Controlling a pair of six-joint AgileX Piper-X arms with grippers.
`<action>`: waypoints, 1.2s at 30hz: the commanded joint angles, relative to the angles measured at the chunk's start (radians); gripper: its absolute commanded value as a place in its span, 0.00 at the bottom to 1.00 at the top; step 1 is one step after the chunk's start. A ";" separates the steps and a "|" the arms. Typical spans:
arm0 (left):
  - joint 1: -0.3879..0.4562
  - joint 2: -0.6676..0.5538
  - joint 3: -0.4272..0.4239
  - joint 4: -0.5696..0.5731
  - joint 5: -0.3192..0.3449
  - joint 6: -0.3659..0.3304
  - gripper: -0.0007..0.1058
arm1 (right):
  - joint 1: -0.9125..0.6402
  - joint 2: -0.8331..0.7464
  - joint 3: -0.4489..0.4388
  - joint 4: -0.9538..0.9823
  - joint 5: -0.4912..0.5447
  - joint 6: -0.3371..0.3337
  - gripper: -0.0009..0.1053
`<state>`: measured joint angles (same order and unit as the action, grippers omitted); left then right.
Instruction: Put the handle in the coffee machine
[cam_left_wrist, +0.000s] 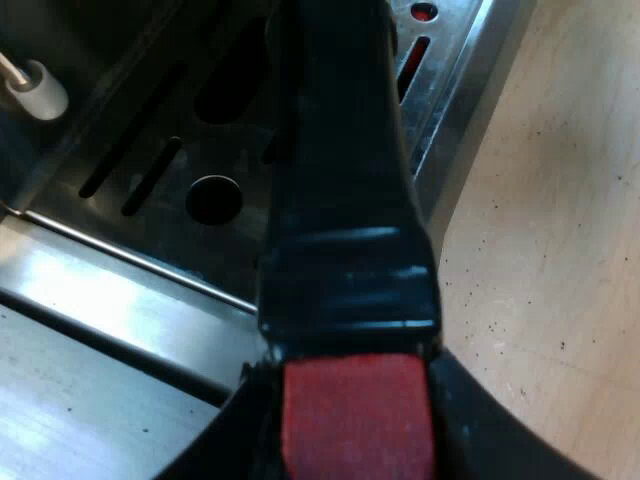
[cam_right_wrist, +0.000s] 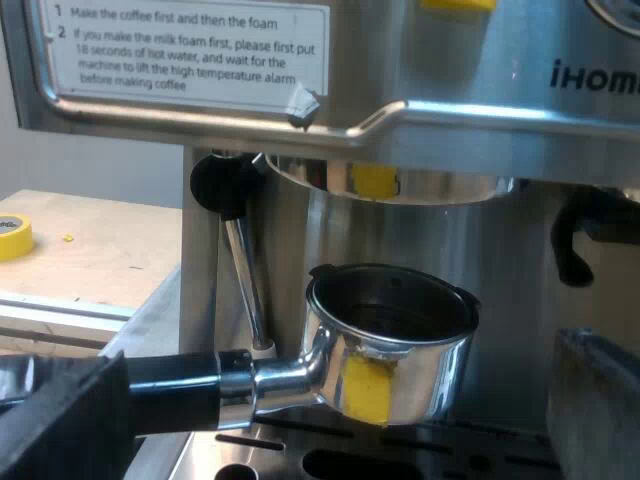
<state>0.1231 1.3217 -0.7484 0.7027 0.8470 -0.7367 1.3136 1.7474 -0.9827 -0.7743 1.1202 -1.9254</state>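
Clamped in my left gripper (cam_left_wrist: 352, 450), the dark red-ended handle (cam_left_wrist: 345, 200) carries its shiny metal basket (cam_right_wrist: 392, 350) just under the brew head (cam_right_wrist: 400, 185) of the steel espresso machine (cam_right_wrist: 480, 70); next I'd lift and twist.

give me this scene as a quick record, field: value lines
holder: basket just under the machine brew head, not locked in
handle: dark, red end at the left gripper
left gripper: jaws shut on handle, above tray
wand: hangs beside holder
table: wood, next to tray
tape: yellow roll on a wooden surface
task: not done
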 joint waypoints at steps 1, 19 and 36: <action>-0.004 -0.006 -0.015 -0.024 0.059 -0.008 0.01 | -0.004 0.008 0.000 -0.007 -0.002 -0.012 0.80; -0.004 -0.006 -0.101 0.004 0.073 -0.052 0.01 | -0.004 0.014 0.000 -0.007 -0.003 -0.012 0.80; -0.004 -0.006 -0.101 -0.027 0.073 -0.052 0.01 | -0.004 0.014 0.000 -0.007 -0.003 -0.012 0.80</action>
<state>0.1231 1.3217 -0.8343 0.7030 0.8609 -0.7790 1.3136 1.7637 -0.9827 -0.7733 1.1156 -1.9293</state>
